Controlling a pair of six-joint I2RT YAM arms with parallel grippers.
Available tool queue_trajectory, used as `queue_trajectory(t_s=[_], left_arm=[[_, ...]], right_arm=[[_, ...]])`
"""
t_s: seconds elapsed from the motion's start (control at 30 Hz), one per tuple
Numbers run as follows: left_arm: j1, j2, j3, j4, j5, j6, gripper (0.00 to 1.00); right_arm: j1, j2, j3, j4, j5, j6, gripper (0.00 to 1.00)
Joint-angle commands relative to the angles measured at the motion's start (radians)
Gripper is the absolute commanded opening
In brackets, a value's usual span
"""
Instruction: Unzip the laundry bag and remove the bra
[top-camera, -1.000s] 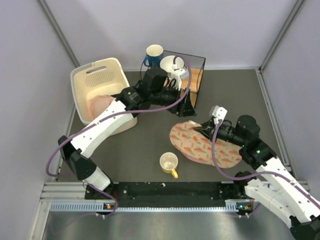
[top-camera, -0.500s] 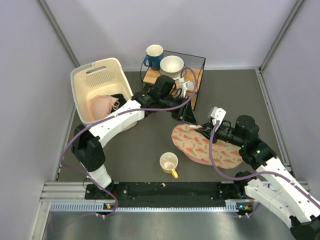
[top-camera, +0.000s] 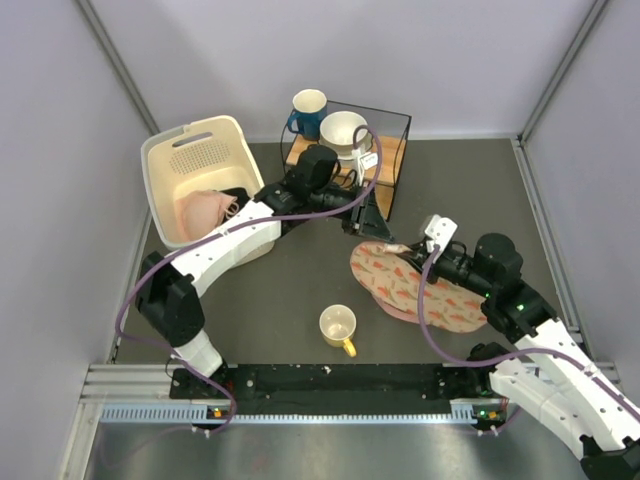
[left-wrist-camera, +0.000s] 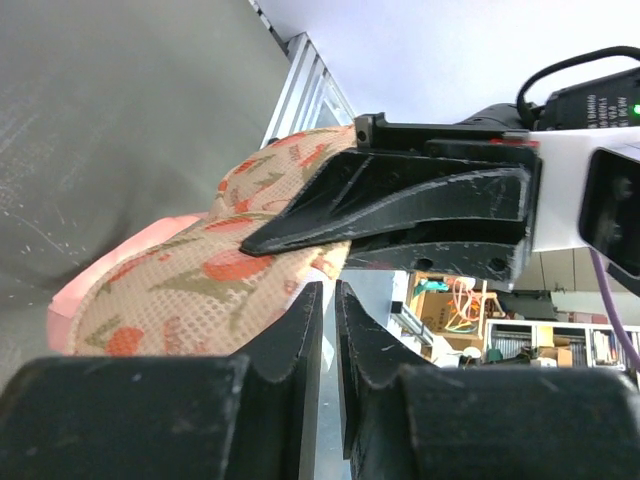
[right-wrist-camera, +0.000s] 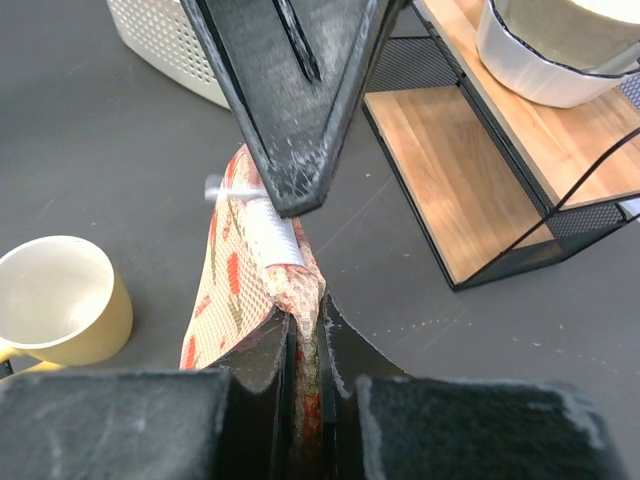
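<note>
Two right gripper (right-wrist-camera: 306, 318) fingers pinch the laundry bag (right-wrist-camera: 228, 285), netted printed cloth. Just above them the left gripper (left-wrist-camera: 328, 298) is nearly closed, hold unclear.

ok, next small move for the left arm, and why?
Likely slide the left gripper along the laundry bag's edge, away from the right gripper. Right fingers pinch the raised end; left fingers close near what looks like the zipper, white and ribbed, beside a metal tab.

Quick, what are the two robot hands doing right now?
Left gripper: nearly closed, beside the laundry bag at its zip end.
Right gripper: closed on the laundry bag's edge.
</note>
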Motion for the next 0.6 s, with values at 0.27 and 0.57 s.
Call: queue_trajectory(t_s=[0.27,0.57], left_arm=[[0.006,-0.048,-0.017,0.070,0.046,-0.033,0.04],[0.006,-0.131,0.031,-0.160,-0.230,0.147,0.52]], right_arm=[[0.004,-0.008,-0.004,0.041,0.033,-0.015,0.00],[0.006,-0.008,-0.004,0.041,0.035,-0.010,0.00]])
